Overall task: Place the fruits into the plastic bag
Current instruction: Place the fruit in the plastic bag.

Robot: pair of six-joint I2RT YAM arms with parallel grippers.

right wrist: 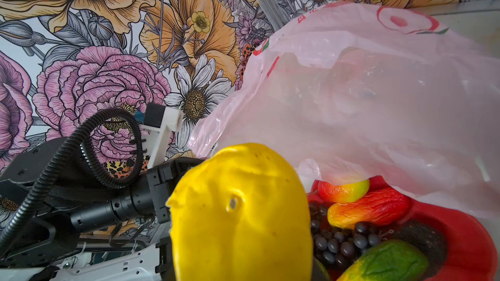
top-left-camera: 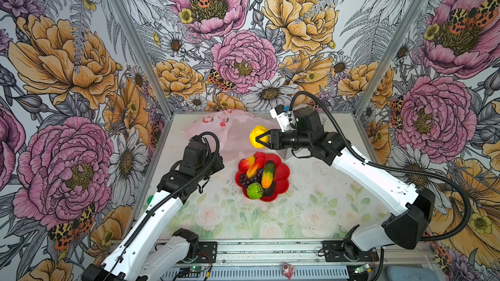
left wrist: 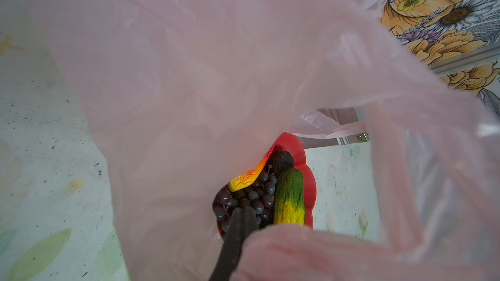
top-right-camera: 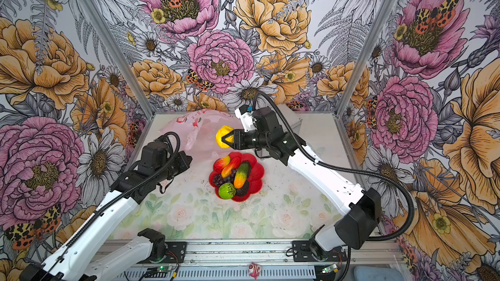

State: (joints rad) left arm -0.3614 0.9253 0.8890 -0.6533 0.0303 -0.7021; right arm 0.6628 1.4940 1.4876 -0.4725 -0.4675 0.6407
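The bag (top-left-camera: 213,127) is thin, crinkly, translucent pale-pink film. It lies at the far left-centre of the table (top-left-camera: 311,206). Its red and green print includes red characters too small to read. The left arm (top-left-camera: 162,204) reaches to the bag's near edge. In the left wrist view the left jaws are pressed together, with the film gathered at them and draped close over the camera.

Right of that, mid-table, a glossy red flower-shaped dish (top-left-camera: 282,177) holds two red-yellow mangoes (top-left-camera: 255,167), a purple grape bunch (top-left-camera: 247,179), a long fruit (top-left-camera: 268,174) shading green to orange, a green lime (top-left-camera: 255,190) and a dark, rough avocado (top-left-camera: 269,191).

Just beyond the dish, beside the bag's right edge, the right jaws clasp a smooth yellow lemon (top-left-camera: 258,135) off the table. The right arm (top-left-camera: 365,177) stretches in from the near right.

The table is white, printed with faded roses and leaves and speckled with dark scuffs. The walls (top-left-camera: 243,58) carry bold peony, daisy and moth wallpaper, joined by bare metal posts (top-left-camera: 151,77).
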